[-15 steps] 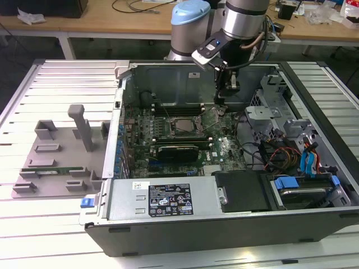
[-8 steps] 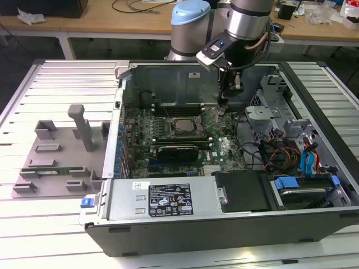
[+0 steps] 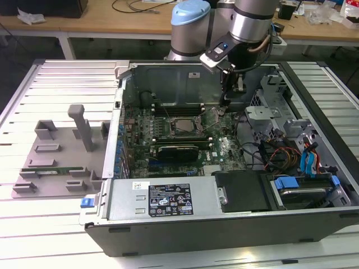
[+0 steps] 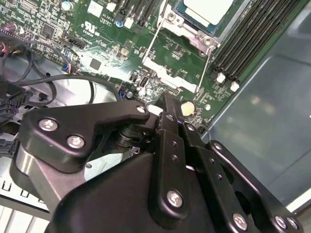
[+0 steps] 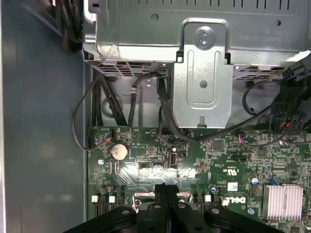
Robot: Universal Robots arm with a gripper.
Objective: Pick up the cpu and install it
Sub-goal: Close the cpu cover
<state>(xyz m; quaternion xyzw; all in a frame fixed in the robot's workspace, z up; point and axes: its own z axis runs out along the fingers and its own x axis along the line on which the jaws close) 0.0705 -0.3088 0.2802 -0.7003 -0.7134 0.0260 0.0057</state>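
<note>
Exterior view, case: open black and grey metal computer case (image 3: 224,238) lies open side up on a white slatted table (image 3: 33,241), with the green motherboard (image 3: 140,137) on its floor.
Exterior view, cpu: small flat square cpu (image 3: 183,126) with a silvery-grey metal top sits flat in the socket at the motherboard's middle, apart from the gripper.
Exterior view, frame: thin hinged metal retention frame (image 3: 212,116) stands raised just beside the cpu, over the motherboard.
Exterior view, arm: silver and pale-blue robot arm (image 3: 249,22) reaches down over the motherboard; its black gripper (image 3: 226,101) hangs near the raised frame.
Exterior view, tray: grey plastic tray (image 3: 56,162) rests well apart from the motherboard, toward the exterior view's left.
Second wrist view, gripper: gripper (image 4: 167,99) has its fingers pressed together with nothing seen between them, over the motherboard (image 4: 97,29) beside a round silvery coin cell (image 4: 187,108); cannot tell whether it touches the frame (image 4: 170,73).
Second wrist view, cpu: cpu (image 4: 209,8) lies seated in the socket, farther in on the motherboard, beyond the open frame.
Second wrist view, slots: long black memory slots (image 4: 252,43) run along the motherboard beside the socket.
First wrist view, gripper: gripper (image 5: 167,188) has its fingers closed to a thin seam above the motherboard (image 5: 194,160).
First wrist view, bracket: bare grey metal bracket (image 5: 203,77) stands past the motherboard's edge, with black cables (image 5: 82,121) looping down onto the board.
</note>
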